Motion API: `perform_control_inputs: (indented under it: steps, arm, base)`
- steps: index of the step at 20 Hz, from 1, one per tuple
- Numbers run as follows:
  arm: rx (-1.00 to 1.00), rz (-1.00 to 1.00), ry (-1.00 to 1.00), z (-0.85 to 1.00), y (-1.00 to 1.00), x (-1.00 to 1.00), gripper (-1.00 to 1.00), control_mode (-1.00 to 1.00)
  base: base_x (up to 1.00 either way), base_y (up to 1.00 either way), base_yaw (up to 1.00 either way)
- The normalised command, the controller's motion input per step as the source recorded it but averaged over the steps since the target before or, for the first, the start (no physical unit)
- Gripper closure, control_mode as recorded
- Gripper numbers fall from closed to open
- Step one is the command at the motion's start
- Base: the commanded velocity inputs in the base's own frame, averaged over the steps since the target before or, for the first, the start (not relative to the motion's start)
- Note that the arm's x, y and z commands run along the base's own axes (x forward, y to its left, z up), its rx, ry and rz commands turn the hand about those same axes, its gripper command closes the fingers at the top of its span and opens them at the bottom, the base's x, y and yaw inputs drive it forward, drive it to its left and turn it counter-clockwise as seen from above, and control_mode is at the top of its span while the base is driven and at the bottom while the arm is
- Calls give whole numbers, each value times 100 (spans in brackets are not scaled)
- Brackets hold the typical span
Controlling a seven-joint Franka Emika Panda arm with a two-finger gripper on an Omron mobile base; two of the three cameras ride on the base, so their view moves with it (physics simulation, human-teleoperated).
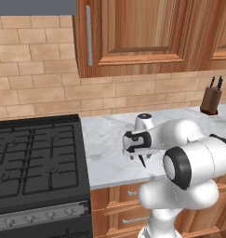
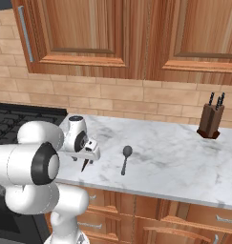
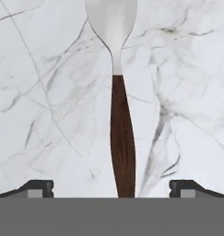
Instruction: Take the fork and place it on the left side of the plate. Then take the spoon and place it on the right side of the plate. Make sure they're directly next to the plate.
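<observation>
The fork lies flat on the marble counter, handle running between your gripper's wide-spread fingertips, not held. The spoon rests on the counter just right of your hand.

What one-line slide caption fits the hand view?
Open gripper poised over the fork, its brown handle running between the fingertips on the marble counter.

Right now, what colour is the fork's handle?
Dark reddish-brown, below a pale silver head; the fork shows best in the hand view.
</observation>
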Motion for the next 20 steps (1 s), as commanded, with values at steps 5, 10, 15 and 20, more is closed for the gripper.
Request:
perform_control_inputs:
  steps: [5, 10, 15, 20]
  arm:
    - [0, 0, -3, -35, 7, 13, -100, -100]
    - [0, 1, -6, -24, 0, 9, -100, -100]
    - [0, 4, -7, -28, -2, 8, -100, -100]
    - [0, 3, -9, -50, -4, 0, 100, -100]
  base:
    - [0, 0, 0]
    - [0, 0, 0]
    - [0, 0, 0]
    - [0, 0, 0]
